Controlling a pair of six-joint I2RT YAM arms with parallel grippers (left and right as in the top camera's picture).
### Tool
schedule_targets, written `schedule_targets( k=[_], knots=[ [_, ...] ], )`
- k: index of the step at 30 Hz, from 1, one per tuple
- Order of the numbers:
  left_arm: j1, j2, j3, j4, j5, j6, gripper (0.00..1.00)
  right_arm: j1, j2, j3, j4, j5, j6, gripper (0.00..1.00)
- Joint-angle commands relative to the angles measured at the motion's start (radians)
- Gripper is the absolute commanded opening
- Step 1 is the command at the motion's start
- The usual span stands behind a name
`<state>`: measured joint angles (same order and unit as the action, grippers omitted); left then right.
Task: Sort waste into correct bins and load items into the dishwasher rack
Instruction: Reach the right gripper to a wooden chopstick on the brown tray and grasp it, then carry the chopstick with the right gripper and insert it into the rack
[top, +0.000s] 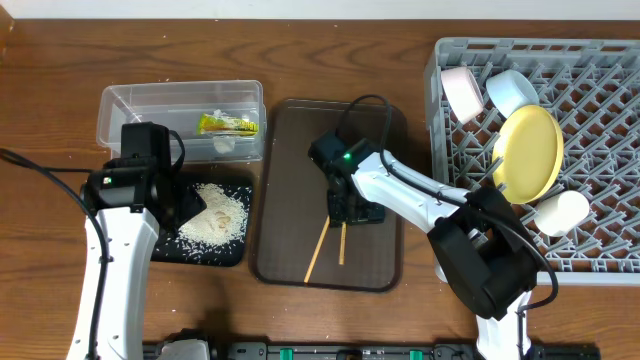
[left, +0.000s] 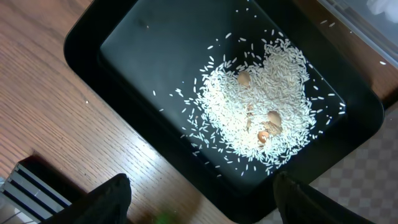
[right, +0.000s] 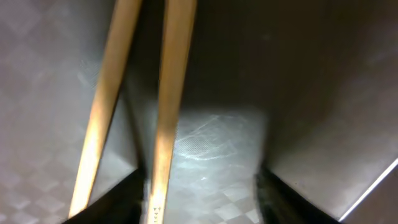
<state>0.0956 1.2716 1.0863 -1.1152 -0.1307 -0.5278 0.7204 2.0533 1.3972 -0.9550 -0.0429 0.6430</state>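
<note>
The right gripper is seen open, low over the brown serving tray. One of the chopsticks is laid between the jaws, close against one finger, the other just outside it. The left gripper is held open and empty over the black tray, its rice lying ahead of the jaws. Everything is set on a wooden table.
</note>
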Motion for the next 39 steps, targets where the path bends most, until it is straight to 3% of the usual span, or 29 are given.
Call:
schedule_targets(
  k=[1, 3, 7, 12, 17, 22, 29, 39],
  knots=[
    [0.004, -0.003, -0.002, -0.003, -0.008, -0.016, 0.76, 0.012, 0.019, -0.006, 0.0, 0.027, 0.015, 0.37],
    [0.004, -0.003, -0.002, -0.003, -0.008, -0.016, 0.76, 0.012, 0.019, -0.006, -0.003, 0.027, 0.015, 0.26],
    [0.004, -0.003, -0.002, -0.003, -0.008, -0.016, 0.76, 0.012, 0.019, -0.006, -0.018, 0.026, 0.015, 0.12],
    [0.004, -0.003, -0.002, -0.006, -0.008, -0.016, 0.76, -0.007, 0.005, -0.002, -0.04, 0.025, 0.015, 0.05],
    [0.004, -0.003, -0.002, -0.01, -0.008, -0.016, 0.76, -0.08, -0.082, 0.0, -0.066, 0.056, -0.008, 0.03],
    [0.004, -0.003, -0.002, -0.01, -0.008, -0.016, 0.76, -0.17, -0.247, 0.0, -0.082, 0.061, -0.199, 0.04],
    [0.004, -0.003, -0.002, -0.01, -0.008, -0.016, 0.76, -0.294, -0.482, 0.0, -0.188, 0.152, -0.3, 0.02],
    [0.004, -0.003, -0.002, -0.009, -0.008, -0.016, 0.76, -0.459, -0.526, -0.027, -0.272, 0.272, -0.379, 0.01]
  ],
)
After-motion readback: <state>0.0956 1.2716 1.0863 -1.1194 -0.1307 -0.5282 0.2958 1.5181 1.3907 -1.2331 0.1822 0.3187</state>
